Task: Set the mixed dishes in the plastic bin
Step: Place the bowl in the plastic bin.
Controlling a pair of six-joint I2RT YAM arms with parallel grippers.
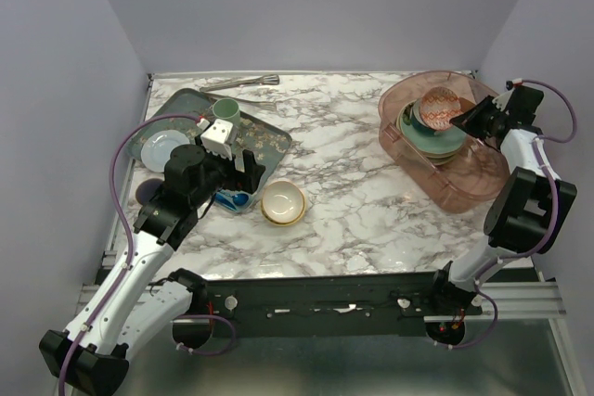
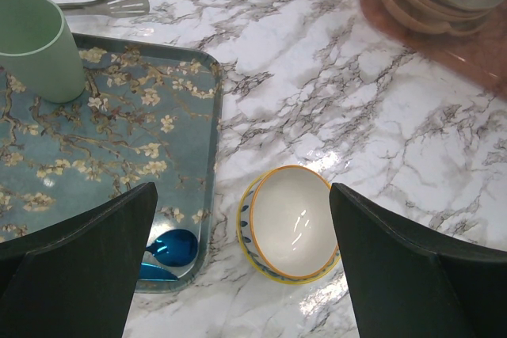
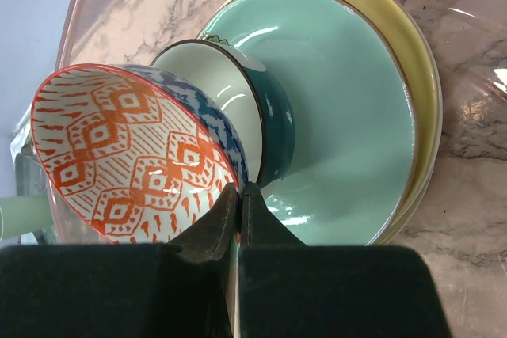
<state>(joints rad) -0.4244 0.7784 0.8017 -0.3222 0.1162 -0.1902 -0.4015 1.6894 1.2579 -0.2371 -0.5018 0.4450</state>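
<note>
A blue-yellow patterned bowl [image 1: 283,202] [image 2: 293,219], cream inside, sits on the marble table beside the tray. My left gripper [image 1: 238,176] [image 2: 243,191] hovers over the tray's right edge, open, with nothing between its fingers. Over the plastic bin [image 1: 436,183] [image 3: 79,13], my right gripper [image 1: 459,121] [image 3: 240,189] is shut on the rim of an orange-patterned bowl [image 1: 438,105] [image 3: 119,148], which is tilted on edge. Under it in the bin lie a dark teal bowl [image 3: 273,116], a mint green plate [image 3: 348,116] and a yellow plate [image 3: 404,37].
A dark-green floral tray [image 1: 269,141] [image 2: 119,124] at the left holds a green cup [image 1: 225,110] [image 2: 36,45], a pale blue plate [image 1: 165,146] and a blue spoon [image 2: 170,247]. Metal tongs [image 1: 243,83] [image 2: 111,3] lie at the back.
</note>
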